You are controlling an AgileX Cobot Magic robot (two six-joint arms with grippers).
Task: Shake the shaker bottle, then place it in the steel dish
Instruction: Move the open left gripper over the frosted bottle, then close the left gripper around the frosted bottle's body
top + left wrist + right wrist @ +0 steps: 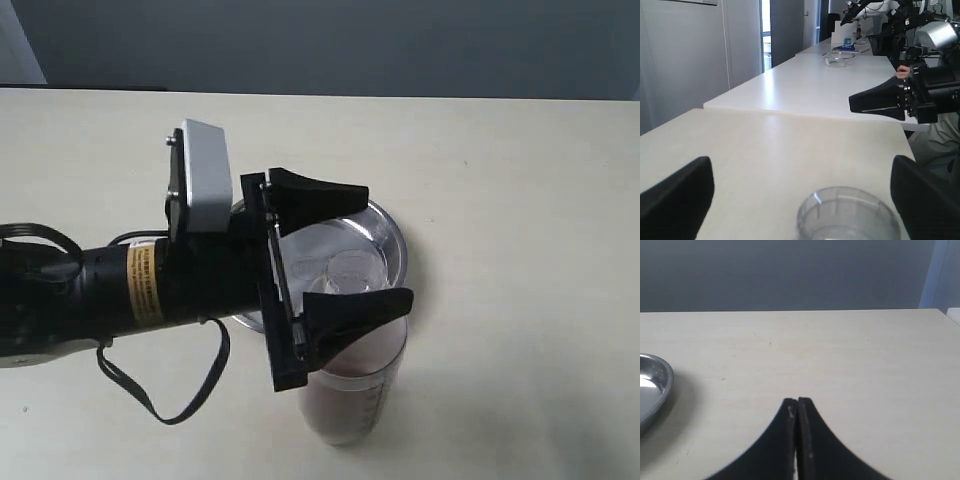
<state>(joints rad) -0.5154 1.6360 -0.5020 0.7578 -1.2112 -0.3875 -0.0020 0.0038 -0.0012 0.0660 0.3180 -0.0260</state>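
The table (520,180) is pale cream, matte and faintly speckled, and fills nearly the whole exterior view. Nearest the camera stands the shaker bottle (350,395), upright on the bare table just beside the near rim of the steel dish (378,226), not in it. Its clear lower body shows brownish contents. Above that come a frosted domed shoulder and a small clear round cap (350,268). The left gripper (386,244), black with wedge-shaped fingers, hangs over the bottle's top with its jaws spread wide, one on either side of the cap. Whether a finger touches the shoulder I cannot tell. Behind the bottle, the dish is round, shallow and mirror-bright, with a low sloped rim. To the right the table lies open as far as its straight far edge, where a flat grey-blue wall (350,45) rises. The right gripper (797,403) sits over that open stretch, apart from the dish, its jaws pressed together on nothing.
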